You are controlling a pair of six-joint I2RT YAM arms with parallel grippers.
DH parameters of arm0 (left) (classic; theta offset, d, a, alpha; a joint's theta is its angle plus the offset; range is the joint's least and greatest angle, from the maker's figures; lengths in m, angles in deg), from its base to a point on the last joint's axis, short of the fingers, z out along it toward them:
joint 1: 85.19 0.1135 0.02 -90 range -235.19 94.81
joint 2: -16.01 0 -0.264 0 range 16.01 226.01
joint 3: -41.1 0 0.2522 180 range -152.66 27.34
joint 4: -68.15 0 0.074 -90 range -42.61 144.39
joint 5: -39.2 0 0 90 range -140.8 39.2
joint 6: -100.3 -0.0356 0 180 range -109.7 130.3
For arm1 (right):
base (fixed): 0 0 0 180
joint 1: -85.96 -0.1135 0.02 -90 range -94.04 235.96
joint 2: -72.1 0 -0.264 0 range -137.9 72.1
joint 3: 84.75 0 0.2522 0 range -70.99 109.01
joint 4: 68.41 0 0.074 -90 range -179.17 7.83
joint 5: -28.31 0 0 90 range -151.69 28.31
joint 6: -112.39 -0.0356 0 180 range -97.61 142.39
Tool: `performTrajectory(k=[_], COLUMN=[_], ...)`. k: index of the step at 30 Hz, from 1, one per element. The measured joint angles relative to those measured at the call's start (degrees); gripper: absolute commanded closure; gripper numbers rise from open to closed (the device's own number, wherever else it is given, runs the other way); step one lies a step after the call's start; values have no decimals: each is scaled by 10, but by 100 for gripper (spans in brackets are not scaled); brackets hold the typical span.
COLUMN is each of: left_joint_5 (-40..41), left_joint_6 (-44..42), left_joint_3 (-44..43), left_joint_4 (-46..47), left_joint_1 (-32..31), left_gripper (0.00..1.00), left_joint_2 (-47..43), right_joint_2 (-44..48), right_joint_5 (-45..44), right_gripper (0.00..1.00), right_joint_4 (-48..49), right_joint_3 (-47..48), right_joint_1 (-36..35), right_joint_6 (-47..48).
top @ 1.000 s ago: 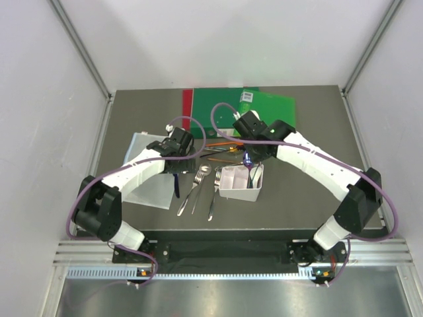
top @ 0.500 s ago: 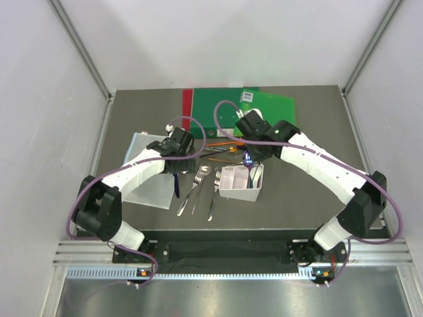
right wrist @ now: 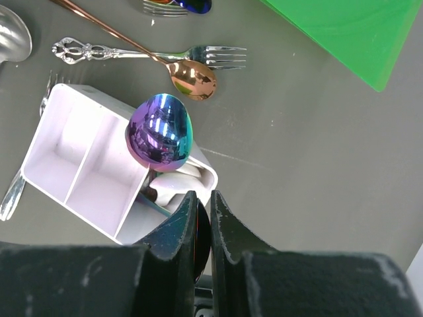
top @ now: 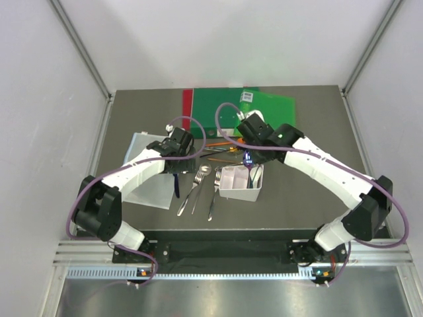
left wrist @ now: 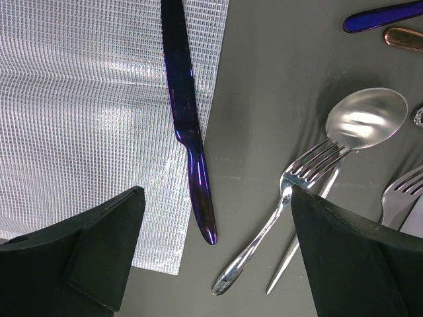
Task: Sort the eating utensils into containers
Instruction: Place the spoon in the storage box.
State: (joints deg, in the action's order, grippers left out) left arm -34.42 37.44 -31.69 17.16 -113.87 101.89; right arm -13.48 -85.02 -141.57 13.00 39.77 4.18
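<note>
Grey desk (top: 324, 119) inside white walls (top: 218, 39). Closest to the near edge we see a silver fork (left wrist: 289, 179) and a silver spoon (left wrist: 367, 119) lying just left of the white bin (top: 239, 193), which sits about mid-desk. We count three compartments in the bin, with white utensils (right wrist: 173, 188) in the end one.

Right gripper (right wrist: 203, 205): fingers pinched narrow near the rainbow spoon (right wrist: 160, 132), which stands bowl up in that end compartment. We can't tell if the bowl touches the bin.

Left gripper (left wrist: 216, 196): fingers spread wide, hanging over the dark blue knife (left wrist: 188, 125). Its blade lies on the edge of the clear mesh sheet (left wrist: 79, 119) and its handle on bare desk. The sheet lies toward the left edge.

Just past the bin a copper spoon (right wrist: 193, 78) lies across an ornate silver fork (right wrist: 152, 53). The green folder (top: 271, 105) and red folder (top: 187, 109) lie flat at the far edge.
</note>
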Motion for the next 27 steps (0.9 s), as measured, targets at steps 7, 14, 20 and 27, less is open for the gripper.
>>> performTrajectory(k=[7, 14, 20, 27], left_joint_5=[0, 0, 0, 0], left_joint_6=[0, 0, 0, 0], left_joint_3=[0, 0, 0, 0], left_joint_4=[0, 0, 0, 0], left_joint_1=[0, 0, 0, 0], left_gripper=[4, 4, 4, 4], left_joint_2=[0, 0, 3, 3], right_joint_2=[-16, -16, -16, -16], right_joint_5=[19, 24, 13, -10], right_gripper=[73, 59, 54, 47], right_joint_4=[-2, -1, 1, 8], right_joint_3=[-15, -23, -23, -23], right_joint_1=[-9, -10, -10, -10], right_joint_6=[-5, -11, -13, -8])
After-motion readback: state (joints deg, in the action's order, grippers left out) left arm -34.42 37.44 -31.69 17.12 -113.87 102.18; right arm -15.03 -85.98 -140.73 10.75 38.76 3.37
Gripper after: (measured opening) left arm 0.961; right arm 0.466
